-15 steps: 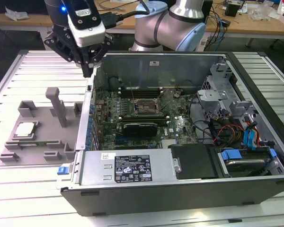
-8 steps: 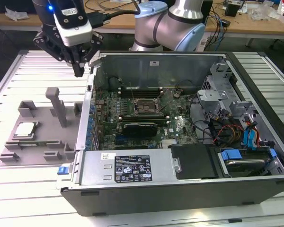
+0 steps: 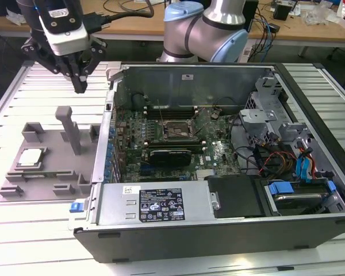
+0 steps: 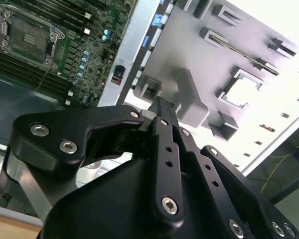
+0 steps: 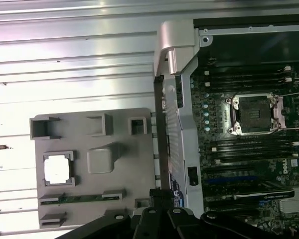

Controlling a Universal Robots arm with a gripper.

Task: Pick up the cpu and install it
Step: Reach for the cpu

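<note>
My claw (image 3: 79, 86): I am hanging it fingers-down over the far edge of the grey holder tray (image 3: 52, 175), close to the near wall of the open computer case (image 3: 106, 144), and touching neither

My arm: the black wrist is coming in at 11 o'clock of the exterior view, while the arm's blue-grey joints (image 3: 204, 29) are sitting behind the case at 12 o'clock

Claw state: the fingers are closing to one narrow tip in the exterior view, and in both wrist views (image 4: 162, 105) (image 5: 157, 193) they are meeting with nothing between them

The cpu (image 3: 30, 157): it is lying flat in a square pocket of the tray, at about 7 o'clock from my claw in the exterior view and well apart from it

The cpu's look: it is showing a silvery-white square top with a thin darker rim, and it is glaring bright in the first wrist view (image 5: 58, 168)

The socket (image 3: 179, 131): it is sitting open and silver-framed on the green board inside the case, at about 4 o'clock from my claw in the exterior view; both wrist views are showing it too (image 5: 253, 114) (image 4: 32, 37)

The table (image 3: 40, 230): white slats are carrying both the tray and the case
</note>
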